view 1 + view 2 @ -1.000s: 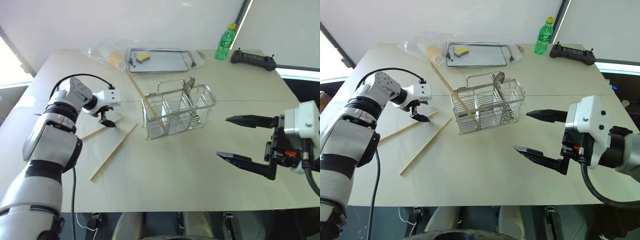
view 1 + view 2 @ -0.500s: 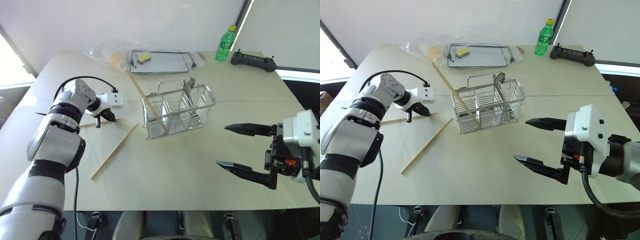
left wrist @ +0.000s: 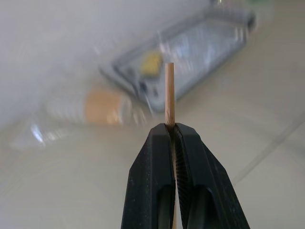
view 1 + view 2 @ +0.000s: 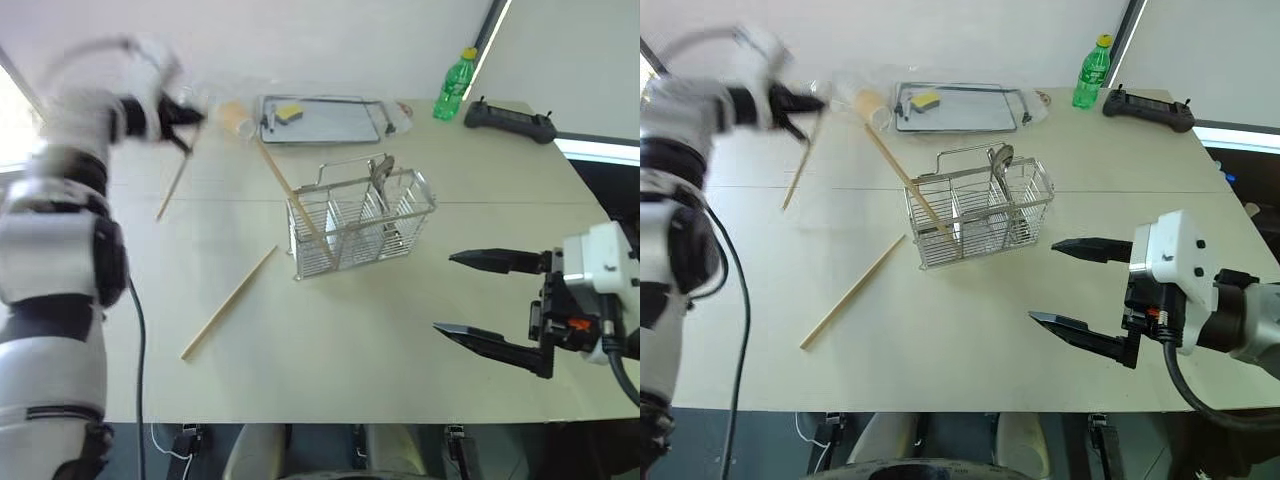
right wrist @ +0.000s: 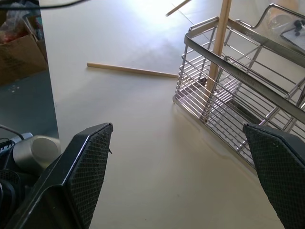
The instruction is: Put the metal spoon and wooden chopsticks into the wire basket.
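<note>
Nearest to you, your right gripper (image 4: 468,294) hangs well above the smooth pale tabletop (image 4: 380,340), its two black pointed fingers spread wide with nothing between them; the wrist view shows cross-hatched pads (image 5: 88,167) on their inner faces. Just past it lies one long, thin, light-tan wooden chopstick (image 4: 229,303), flat on the table, slanting toward the basket's near corner. Next comes the rectangular silver wire basket (image 4: 362,222), open grid walls, inner compartments, a wire loop handle on top. A second wooden chopstick (image 4: 290,197) already leans in its left end compartment, the top sticking out toward the back. The small shiny metal spoon (image 4: 380,178) stands in a middle compartment, bowl up above the rim. Farther back on the left, your left arm is raised high, blurred, and your left gripper (image 3: 172,128) has its ribbed black jaws pressed together on a third wooden chopstick (image 4: 173,183), which hangs down from the grip clear of the table. Beyond sit a flat metal tray (image 4: 330,125) with a yellow sponge (image 4: 287,114), crinkled clear plastic wrap (image 4: 205,104), a green plastic bottle (image 4: 451,86) and a black controller (image 4: 508,119).
</note>
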Tool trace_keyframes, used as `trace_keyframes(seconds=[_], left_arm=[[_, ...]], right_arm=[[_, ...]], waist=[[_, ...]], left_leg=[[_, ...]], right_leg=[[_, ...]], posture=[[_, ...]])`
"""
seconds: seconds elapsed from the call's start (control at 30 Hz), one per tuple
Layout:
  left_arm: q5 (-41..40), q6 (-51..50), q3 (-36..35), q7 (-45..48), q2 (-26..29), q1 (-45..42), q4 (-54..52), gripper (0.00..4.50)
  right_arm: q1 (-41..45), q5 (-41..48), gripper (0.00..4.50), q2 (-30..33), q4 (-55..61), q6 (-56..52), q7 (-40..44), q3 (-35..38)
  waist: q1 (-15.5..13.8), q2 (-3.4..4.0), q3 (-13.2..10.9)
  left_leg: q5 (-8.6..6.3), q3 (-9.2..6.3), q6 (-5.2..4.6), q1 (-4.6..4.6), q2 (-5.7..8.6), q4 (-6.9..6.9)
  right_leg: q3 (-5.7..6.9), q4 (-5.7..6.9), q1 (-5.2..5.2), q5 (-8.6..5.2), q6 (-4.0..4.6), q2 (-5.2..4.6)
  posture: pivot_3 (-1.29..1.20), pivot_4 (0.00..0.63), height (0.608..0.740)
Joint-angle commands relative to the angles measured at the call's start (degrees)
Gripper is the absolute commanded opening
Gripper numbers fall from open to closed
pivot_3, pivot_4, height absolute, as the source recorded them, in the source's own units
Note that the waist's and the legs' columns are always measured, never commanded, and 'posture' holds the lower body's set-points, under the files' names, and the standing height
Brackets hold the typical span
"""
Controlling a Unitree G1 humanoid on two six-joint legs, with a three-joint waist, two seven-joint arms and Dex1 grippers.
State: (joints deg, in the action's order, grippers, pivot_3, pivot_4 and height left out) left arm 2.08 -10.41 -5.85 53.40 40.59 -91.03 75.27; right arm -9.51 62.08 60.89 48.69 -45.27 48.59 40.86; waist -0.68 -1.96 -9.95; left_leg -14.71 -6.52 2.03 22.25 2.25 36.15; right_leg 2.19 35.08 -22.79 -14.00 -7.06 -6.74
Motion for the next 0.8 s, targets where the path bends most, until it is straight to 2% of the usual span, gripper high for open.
trace_keyframes(seconds=[0.03,0.17,0.23,0.43,0.57,0.67,0.8], left_arm=[[-8.3,-2.2,-8.3,-2.2,2.3,-6.4,-3.9,0.06],[-19.4,-8.2,-19.0,-7.3,0.9,-10.9,-6.9,0.06],[-23.1,-11.4,-20.4,-6.3,-2.2,-8.8,-12.8,0.06],[-32.1,-22.2,-19.3,-12.0,-14.5,5.6,-42.3,0.06],[-35.9,-29.0,-14.8,-16.1,-21.4,14.1,-58.9,0.06],[-37.9,-32.2,-11.8,-16.3,-22.7,18.1,-66.1,0.06],[-39.7,-33.9,-11.2,-16.6,-21.5,18.5,-67.8,0.06]], right_arm=[[-0.8,-0.1,4.5,-1.0,0.8,1.2,-0.4,0.3],[-0.9,-0.1,4.5,-1.5,0.9,1.5,-0.8,-0.1],[-0.7,0.0,4.5,-1.5,0.7,1.6,-1.0,-0.4],[-0.8,0.2,4.5,-1.4,0.6,1.9,-1.0,-0.3],[-1.1,0.4,4.5,-1.6,0.8,1.9,-1.3,0.3],[-1.0,0.7,4.5,-1.6,1.1,1.8,-2.2,0.1],[-1.1,0.7,4.5,-1.8,1.4,1.9,-3.1,-0.3]], waist=[[0.0,0.04,0.0],[-0.1,0.13,0.1],[-0.1,0.09,0.0],[-0.1,0.08,0.0],[0.2,0.07,0.0],[0.1,0.09,0.0],[0.0,0.12,0.0]], left_leg=[[0.0,0.02,0.01,-0.03,0.01,-0.01],[-0.01,0.04,0.02,-0.22,0.0,-0.03],[0.01,0.03,0.05,-0.37,-0.04,-0.02],[0.04,0.09,0.18,-0.84,-0.16,0.07],[0.08,0.26,0.19,-0.66,-0.08,-0.02],[0.09,0.32,0.2,-0.65,-0.05,-0.07],[0.08,0.36,0.2,-0.68,-0.05,-0.06]], right_leg=[[0.0,0.0,0.02,0.01,-0.01,-0.03],[0.0,0.04,0.15,-0.03,-0.06,-0.05],[0.01,0.04,0.3,-0.03,-0.07,-0.04],[0.01,-0.11,0.97,-0.01,-0.05,-0.19],[-0.2,-0.03,0.58,0.16,0.13,-0.12],[-0.26,0.08,0.48,0.16,0.13,-0.05],[-0.27,0.04,0.51,0.15,0.14,-0.02]], posture=[[0.0,0.15,0.703],[0.0,0.15,0.703],[0.0,0.15,0.703],[0.0,0.15,0.703],[0.0,0.15,0.703],[0.0,0.15,0.703],[0.0,0.15,0.703]])
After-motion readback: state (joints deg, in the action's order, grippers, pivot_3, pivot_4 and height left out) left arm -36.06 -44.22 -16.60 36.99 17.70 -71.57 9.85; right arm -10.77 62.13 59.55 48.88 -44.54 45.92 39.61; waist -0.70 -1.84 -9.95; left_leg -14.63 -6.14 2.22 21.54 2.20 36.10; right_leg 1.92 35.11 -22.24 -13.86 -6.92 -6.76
